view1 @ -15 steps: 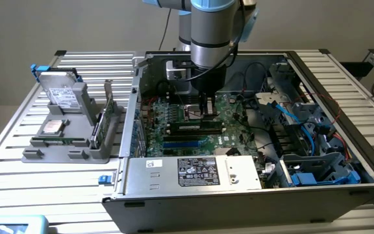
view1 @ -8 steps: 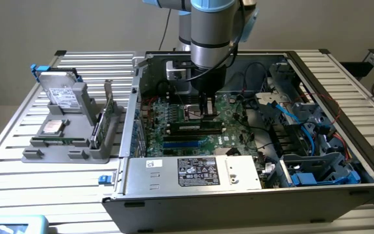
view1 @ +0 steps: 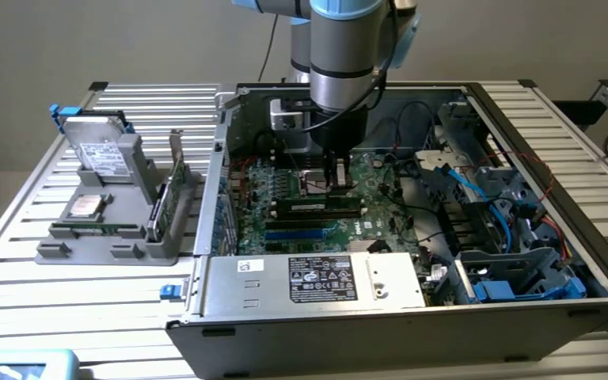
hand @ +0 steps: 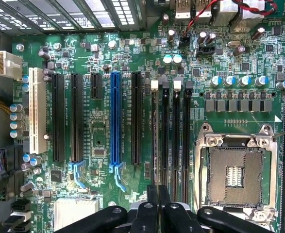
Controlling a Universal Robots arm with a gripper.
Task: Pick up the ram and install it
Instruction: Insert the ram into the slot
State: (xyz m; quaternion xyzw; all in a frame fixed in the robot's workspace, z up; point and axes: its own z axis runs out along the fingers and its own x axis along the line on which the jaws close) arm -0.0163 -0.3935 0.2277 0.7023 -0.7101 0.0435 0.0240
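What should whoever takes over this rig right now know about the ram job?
End effector: shut, lowered into the open case over the motherboard.
Ram: standing on edge at the memory slots next to the CPU socket, directly under the fingertips.
Done: ram brought to the slots.
Left: seating unconfirmed. Cannot tell whether the end effector grips the ram or only touches it, or whether it is pressed home and latched.

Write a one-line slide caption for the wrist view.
Shut gripper over the motherboard, close to its memory slots.
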